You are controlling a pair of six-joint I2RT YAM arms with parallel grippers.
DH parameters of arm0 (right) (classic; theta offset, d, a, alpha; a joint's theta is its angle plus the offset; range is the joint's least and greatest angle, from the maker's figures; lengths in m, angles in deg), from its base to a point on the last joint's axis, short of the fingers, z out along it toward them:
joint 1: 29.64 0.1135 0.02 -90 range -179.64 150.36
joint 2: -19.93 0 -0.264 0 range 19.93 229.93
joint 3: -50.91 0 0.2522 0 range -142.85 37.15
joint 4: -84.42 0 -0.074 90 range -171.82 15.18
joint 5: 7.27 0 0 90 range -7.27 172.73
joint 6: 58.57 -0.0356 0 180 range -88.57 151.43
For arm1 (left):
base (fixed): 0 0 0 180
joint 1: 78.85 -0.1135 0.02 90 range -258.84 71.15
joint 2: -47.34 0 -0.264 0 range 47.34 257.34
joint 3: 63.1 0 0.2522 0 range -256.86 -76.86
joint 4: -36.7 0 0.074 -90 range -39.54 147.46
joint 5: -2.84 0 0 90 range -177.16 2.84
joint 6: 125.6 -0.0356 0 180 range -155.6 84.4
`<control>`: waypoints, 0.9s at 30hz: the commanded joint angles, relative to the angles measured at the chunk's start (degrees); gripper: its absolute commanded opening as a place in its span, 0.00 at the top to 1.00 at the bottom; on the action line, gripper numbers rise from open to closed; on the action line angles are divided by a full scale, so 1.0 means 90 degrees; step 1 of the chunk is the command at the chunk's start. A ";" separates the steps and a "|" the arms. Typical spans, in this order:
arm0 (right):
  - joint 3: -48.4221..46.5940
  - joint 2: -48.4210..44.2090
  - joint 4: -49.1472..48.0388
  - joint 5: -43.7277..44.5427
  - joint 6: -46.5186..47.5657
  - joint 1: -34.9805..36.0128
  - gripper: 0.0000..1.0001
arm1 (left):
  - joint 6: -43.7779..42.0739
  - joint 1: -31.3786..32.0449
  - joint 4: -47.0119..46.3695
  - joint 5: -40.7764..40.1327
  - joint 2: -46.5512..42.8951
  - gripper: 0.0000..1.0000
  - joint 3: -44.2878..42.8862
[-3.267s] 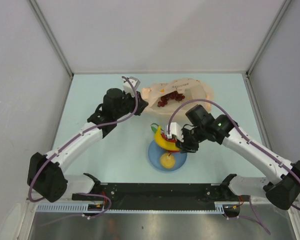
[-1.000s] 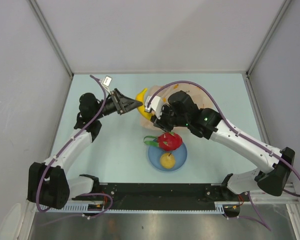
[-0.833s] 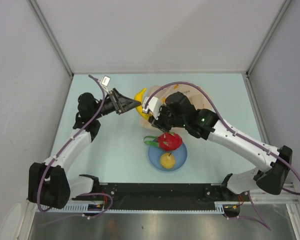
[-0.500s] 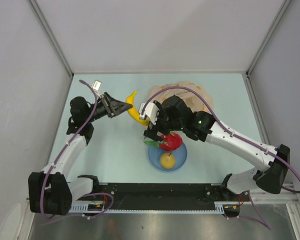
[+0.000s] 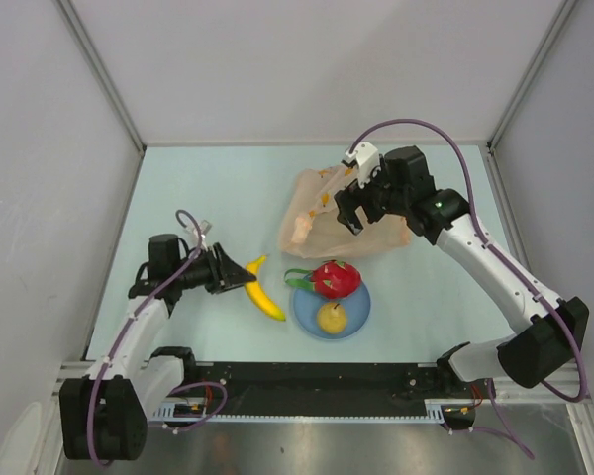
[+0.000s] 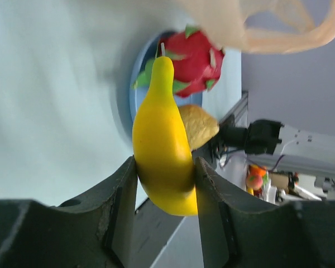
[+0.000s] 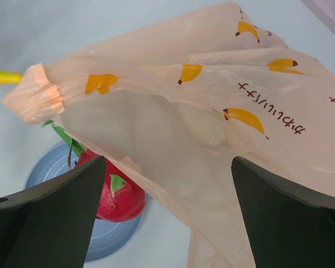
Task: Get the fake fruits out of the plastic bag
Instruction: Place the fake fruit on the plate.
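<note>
— Yellow banana (image 5: 264,295) first: where is it?

— Just left of the blue plate (image 5: 300,309), out of the bag (image 5: 312,210). The left gripper (image 5: 240,278) is clamped across its thick middle, one finger on each flank. I cannot tell whether it touches the table.

— And the other arm?

— The right gripper (image 5: 352,212) hangs over the bag, on the far side of the plate, jaws spread wide with nothing between them.

— How should the banana go down?

— I'd say carry it low towards the plate, steer clear of the dragon fruit (image 5: 335,278) and pear (image 5: 329,317) already on it, and let go only once it rests on something. It is curved and smooth, so it may rock or roll if dropped.

— Which way does it point?

— Its long axis runs on a slant, the far end away from the plate and the near end close to the plate's left rim. From the left wrist camera, the slim stalk end aims at the dragon fruit and the fat end sits back between the fingers.

— Any fruit left in the bag?

— None shows through the crumpled plastic.
</note>
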 commanded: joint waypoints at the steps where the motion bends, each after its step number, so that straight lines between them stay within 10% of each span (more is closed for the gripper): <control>1: 0.0094 -0.0041 -0.0426 -0.0340 -0.0231 -0.0044 0.00 | -0.0196 0.0652 0.0326 -0.0306 0.0137 1.00 0.0163; 14: 0.0533 -0.0304 -0.0807 -0.0507 -0.0525 -0.0073 0.00 | 0.1260 0.1551 -0.2125 -0.0308 0.1426 1.00 0.0593; 27: 0.0846 -0.0588 -0.0905 -0.0409 -0.0641 -0.0405 0.00 | 0.1883 0.2274 -0.2358 -0.0580 0.1542 1.00 0.0681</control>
